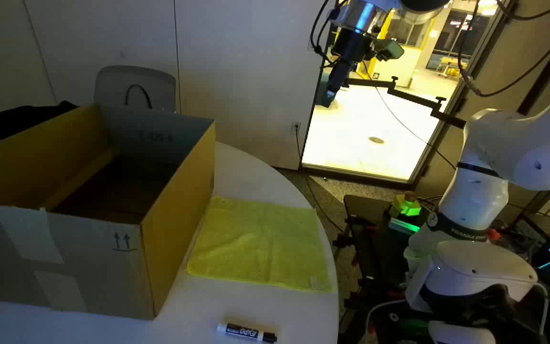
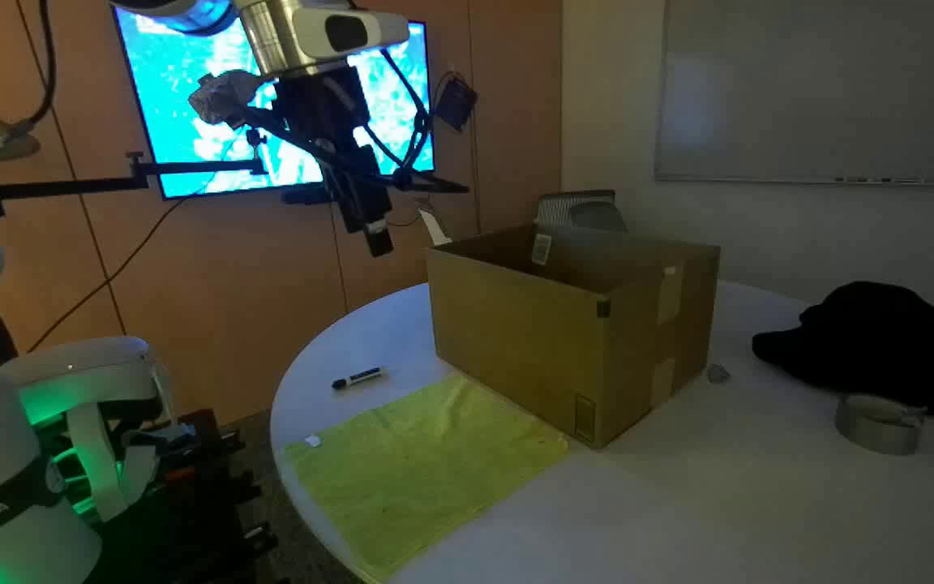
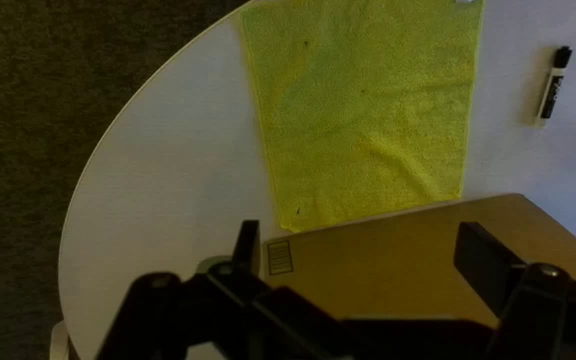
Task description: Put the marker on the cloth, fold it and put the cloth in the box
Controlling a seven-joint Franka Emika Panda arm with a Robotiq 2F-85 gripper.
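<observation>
Poised, gripping nothing

In an exterior view, find marker (image 1: 247,332) at bottom centre, off cloth (image 1: 261,246) likely spread for folding. In an exterior view, see box (image 2: 564,341) centre-right, beside cloth, presumably for loading. In wrist view, see hand (image 3: 359,242) parted, bottom.

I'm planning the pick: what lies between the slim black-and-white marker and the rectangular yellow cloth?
Only white tabletop lies between the marker and the cloth, as the wrist view shows.
</observation>
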